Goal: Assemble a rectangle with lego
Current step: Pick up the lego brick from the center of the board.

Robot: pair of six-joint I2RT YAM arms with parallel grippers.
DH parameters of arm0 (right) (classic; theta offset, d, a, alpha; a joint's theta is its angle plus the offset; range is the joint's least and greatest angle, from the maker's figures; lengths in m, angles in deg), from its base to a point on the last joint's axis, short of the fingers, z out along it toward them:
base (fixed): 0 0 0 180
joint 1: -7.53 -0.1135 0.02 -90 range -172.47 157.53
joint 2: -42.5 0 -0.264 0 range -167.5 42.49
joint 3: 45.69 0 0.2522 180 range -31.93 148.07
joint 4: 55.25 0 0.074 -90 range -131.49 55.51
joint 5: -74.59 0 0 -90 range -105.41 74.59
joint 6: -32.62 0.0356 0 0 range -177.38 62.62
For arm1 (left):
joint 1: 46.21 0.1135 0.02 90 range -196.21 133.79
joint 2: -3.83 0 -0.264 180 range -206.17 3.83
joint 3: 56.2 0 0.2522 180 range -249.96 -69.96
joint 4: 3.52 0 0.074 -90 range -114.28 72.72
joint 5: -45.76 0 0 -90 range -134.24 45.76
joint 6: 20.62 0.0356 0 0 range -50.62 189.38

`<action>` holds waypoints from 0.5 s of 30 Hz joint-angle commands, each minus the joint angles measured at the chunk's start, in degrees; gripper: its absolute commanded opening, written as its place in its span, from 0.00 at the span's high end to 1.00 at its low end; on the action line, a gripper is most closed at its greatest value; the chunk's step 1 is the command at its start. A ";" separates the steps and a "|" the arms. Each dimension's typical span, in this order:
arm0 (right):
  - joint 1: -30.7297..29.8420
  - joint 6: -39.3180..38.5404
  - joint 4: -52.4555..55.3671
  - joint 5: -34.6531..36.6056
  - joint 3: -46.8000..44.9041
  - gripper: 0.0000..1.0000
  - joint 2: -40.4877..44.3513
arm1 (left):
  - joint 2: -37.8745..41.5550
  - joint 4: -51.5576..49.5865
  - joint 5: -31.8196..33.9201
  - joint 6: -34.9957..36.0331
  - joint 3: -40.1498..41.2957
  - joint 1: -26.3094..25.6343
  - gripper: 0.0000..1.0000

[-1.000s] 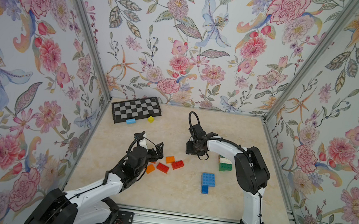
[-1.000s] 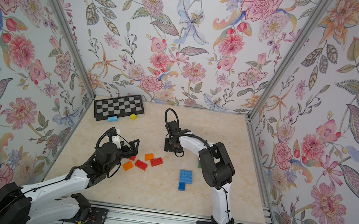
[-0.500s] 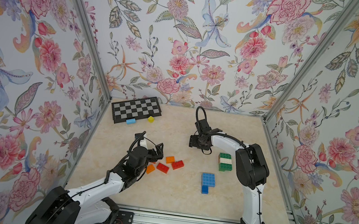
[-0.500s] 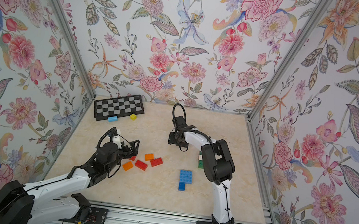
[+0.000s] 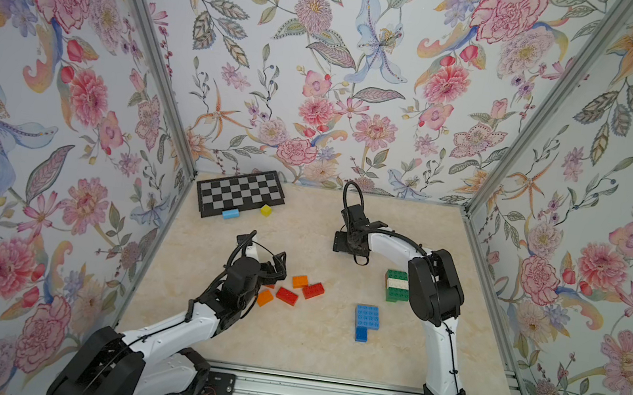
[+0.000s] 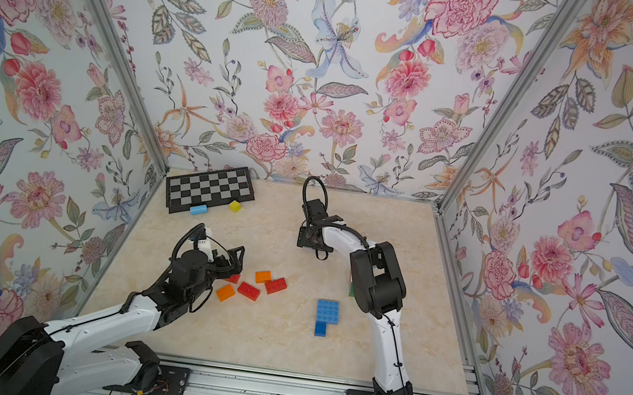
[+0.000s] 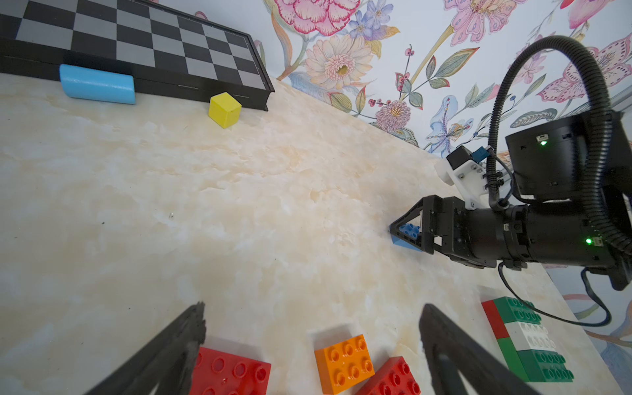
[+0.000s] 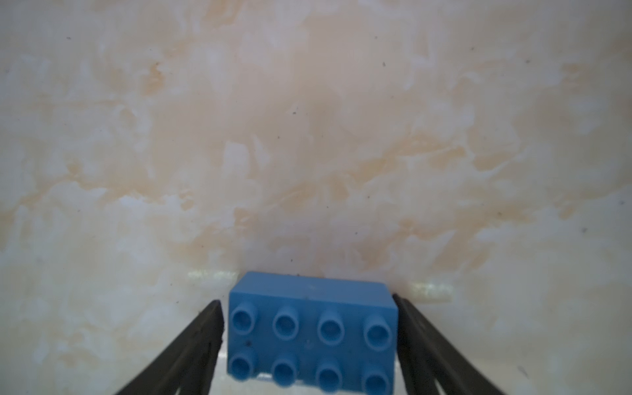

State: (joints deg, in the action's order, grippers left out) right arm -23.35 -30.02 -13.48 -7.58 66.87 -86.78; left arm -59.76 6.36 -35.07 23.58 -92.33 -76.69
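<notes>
Left gripper (image 7: 313, 307) is held low, jaws spread wide, arm extended forward. Right gripper (image 8: 307, 302) is pointed downward, jaws partly parted; a grip cannot be confirmed.

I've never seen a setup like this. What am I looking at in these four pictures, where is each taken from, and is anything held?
Two white robot arms stand at the near edge of a marbled table, inside flowered walls. The two wide pictures come from one overhead camera pair; the close-ups come from a camera on each wrist. On the table lie loose red and orange bricks, a flat blue piece, a green and white stack, and at the back a chessboard, a light blue block and a yellow cube. The left tool is open and empty, over the red and orange bricks. The right tool has a blue brick between its fingers on the table; whether it is clamped is unclear.
</notes>
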 commanded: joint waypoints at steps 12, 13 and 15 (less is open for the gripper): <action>-1.98 -2.41 7.04 5.69 7.26 0.50 -4.27 | -1.02 0.62 -1.45 0.82 -0.74 1.65 0.01; -2.00 -2.63 7.12 5.69 7.40 0.54 -4.03 | -1.02 0.62 -1.56 0.88 -0.74 1.70 0.01; -2.26 -2.75 7.24 5.74 7.32 0.63 -3.11 | -1.01 0.55 -1.72 0.98 -0.83 1.73 0.01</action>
State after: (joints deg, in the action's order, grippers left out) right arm -25.12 -31.92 -8.43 -3.47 72.75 -89.84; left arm -60.46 6.38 -36.43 23.58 -92.33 -75.77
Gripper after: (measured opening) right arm 0.664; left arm 0.989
